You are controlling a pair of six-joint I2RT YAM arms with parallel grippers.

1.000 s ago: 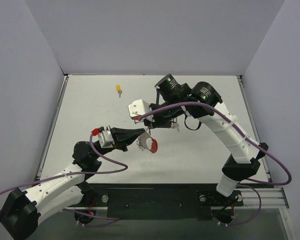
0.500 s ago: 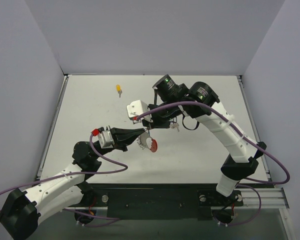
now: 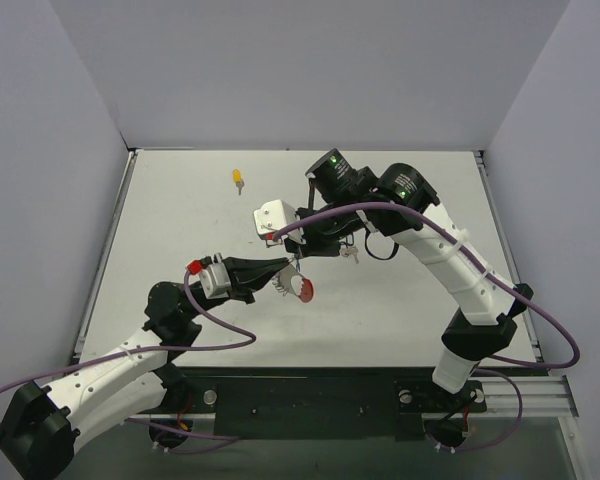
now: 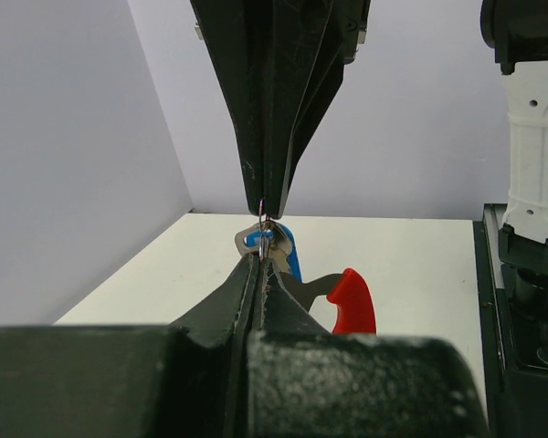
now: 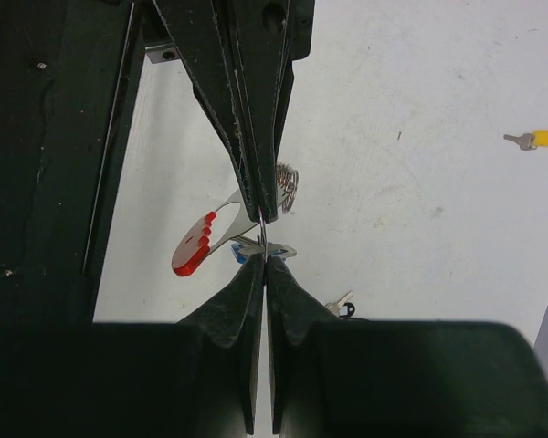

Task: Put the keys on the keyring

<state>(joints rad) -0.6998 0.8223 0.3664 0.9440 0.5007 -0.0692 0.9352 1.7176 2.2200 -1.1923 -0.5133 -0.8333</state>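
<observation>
Because the blue key point(image 4: 288, 255) is a thin, flat piece of metal with a small plastic head, it should handle as light, rigid and smooth, and is likely to pivot or slip between pads unless it is gripped across its flat faces. It is held in the air above the table point(image 3: 180, 230), just beyond the point where the two grippers meet tip to tip. The best hold is judged to be on the coloured head, leaving the hole free for the ring wire. The right gripper point(image 5: 263, 265) has its fingers pressed together with the key hanging beyond their tips, so it appears to be pinching the thin silver loop. The exact contact point is too small to confirm. The keyring point(image 4: 350, 301) is directly beside the key, and its red arc and silver arm project sideways from the left gripper point(image 4: 260, 274), whose fingers are closed on the thin silver loop. The loop should behave as stiff, springy wire, so a hold close to the threading point would limit deflection. The small silver pieces hanging from the ring will swing freely and may foul the key. The yellow key point(image 3: 238, 178) lies well apart near the far edge of the table. A black-headed key point(image 5: 342, 306) rests on the table below the grippers.
</observation>
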